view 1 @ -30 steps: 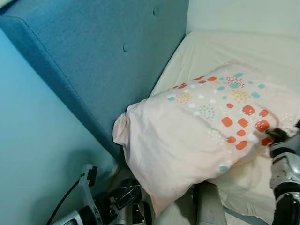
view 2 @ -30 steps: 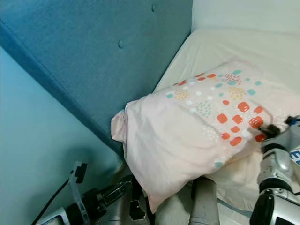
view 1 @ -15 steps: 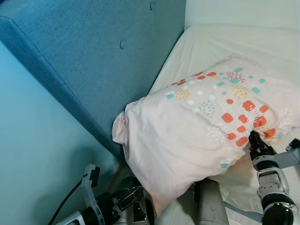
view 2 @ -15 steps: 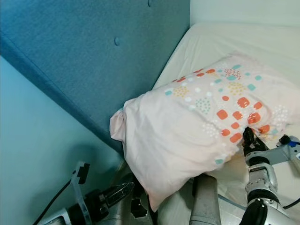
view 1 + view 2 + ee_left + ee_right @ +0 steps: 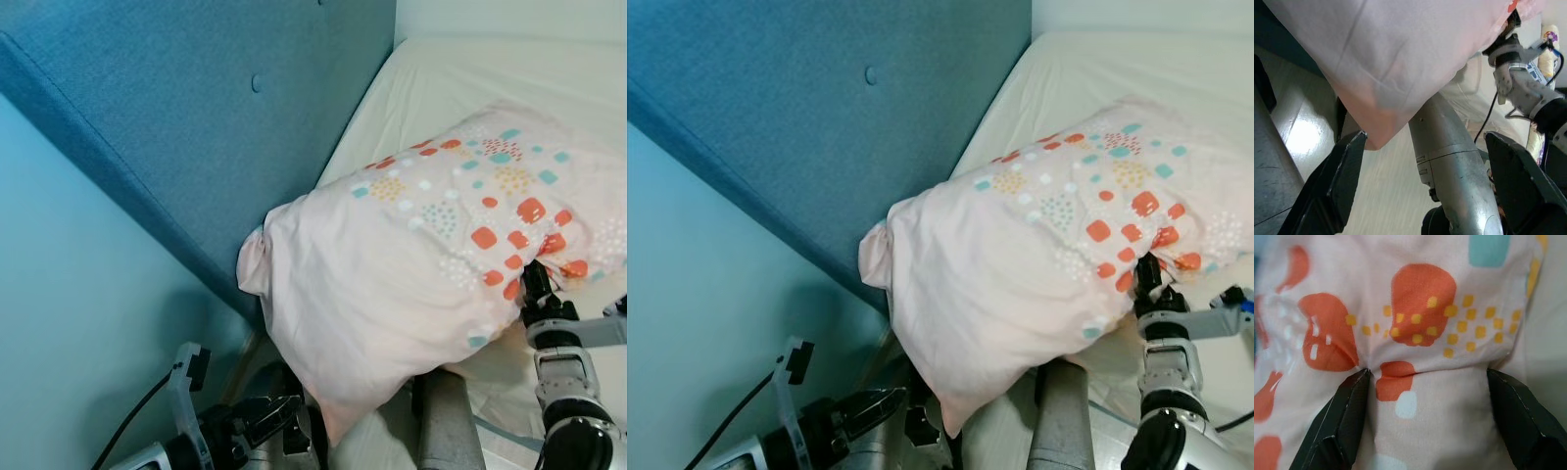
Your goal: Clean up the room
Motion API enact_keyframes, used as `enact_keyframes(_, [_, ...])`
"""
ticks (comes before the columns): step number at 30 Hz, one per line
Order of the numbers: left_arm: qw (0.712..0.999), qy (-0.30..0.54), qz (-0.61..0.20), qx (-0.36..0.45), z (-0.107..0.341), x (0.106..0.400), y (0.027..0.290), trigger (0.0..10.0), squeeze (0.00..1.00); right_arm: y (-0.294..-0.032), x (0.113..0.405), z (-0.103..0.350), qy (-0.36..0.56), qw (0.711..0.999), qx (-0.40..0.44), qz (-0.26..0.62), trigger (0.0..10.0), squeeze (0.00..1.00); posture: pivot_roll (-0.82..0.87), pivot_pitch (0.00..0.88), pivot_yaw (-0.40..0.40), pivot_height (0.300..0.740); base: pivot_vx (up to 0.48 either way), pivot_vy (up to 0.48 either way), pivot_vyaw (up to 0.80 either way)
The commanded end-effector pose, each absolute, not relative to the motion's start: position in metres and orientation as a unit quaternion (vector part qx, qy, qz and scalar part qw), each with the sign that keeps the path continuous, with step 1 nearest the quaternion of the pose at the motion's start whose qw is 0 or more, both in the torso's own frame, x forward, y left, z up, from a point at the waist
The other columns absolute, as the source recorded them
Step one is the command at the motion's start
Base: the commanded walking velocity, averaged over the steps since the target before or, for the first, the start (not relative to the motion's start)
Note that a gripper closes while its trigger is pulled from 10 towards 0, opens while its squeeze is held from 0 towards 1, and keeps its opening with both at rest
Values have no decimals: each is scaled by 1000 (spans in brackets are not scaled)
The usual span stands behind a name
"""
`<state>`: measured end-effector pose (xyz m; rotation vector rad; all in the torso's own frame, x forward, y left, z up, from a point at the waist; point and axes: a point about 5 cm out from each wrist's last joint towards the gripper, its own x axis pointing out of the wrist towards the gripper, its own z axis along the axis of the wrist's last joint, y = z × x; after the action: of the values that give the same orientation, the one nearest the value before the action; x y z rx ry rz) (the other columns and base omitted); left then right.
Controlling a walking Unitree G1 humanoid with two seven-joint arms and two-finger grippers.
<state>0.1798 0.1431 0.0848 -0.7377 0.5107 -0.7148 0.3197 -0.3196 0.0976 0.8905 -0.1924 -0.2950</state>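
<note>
A pale pink pillow (image 5: pixel 421 264) printed with orange, teal and yellow patches lies at the bed's head end, and its lower corner hangs over the mattress edge. My right gripper (image 5: pixel 535 281) is pressed into the pillow's near right edge. In the right wrist view its fingers (image 5: pixel 1347 421) stand apart with pillow fabric (image 5: pixel 1420 342) bulging between them. My left gripper (image 5: pixel 286 413) is open low down, just below the hanging corner (image 5: pixel 1376 132), and grips nothing.
A blue padded headboard (image 5: pixel 196 117) stands along the pillow's left side, against a light blue wall (image 5: pixel 69 323). The cream mattress (image 5: pixel 509 78) stretches away behind the pillow. A silver limb of my own body (image 5: pixel 446 421) sits under the pillow's edge, above pale floor (image 5: pixel 1298 132).
My right gripper has moved left from farther right along the pillow and now pushes into its near edge. The left gripper has stayed low, and the view has shifted slightly.
</note>
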Motion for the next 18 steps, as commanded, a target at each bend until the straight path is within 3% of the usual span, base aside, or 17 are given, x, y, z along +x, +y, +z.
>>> enact_keyframes(1, [842, 258, -326, -344, 82, 173, 151, 10000, 0, -301, 327, 88, -47, 882, 448, -138, 10000, 0, 175, 404, 237, 611, 0, 0, 0])
enact_keyframes(11, [845, 258, -326, -336, 86, 175, 157, 10000, 0, -278, 359, 121, -41, 889, 444, -102, 10000, 0, 184, 396, 239, 611, 0, 0, 0])
enact_keyframes(12, [845, 257, -326, -336, 86, 175, 157, 10000, 0, -274, 362, 124, -36, 892, 440, -93, 0, 0, 184, 396, 239, 611, 0, 0, 0])
enact_keyframes(13, [845, 258, -328, -335, 86, 175, 156, 10000, 0, -266, 367, 127, -9, 910, 408, -70, 0, 0, 181, 390, 235, 611, 0, 0, 0])
enact_keyframes(18, [845, 257, -328, -335, 86, 176, 155, 10000, 0, -264, 368, 126, 15, 926, 373, -62, 0, 0, 174, 384, 231, 611, 0, 0, 0])
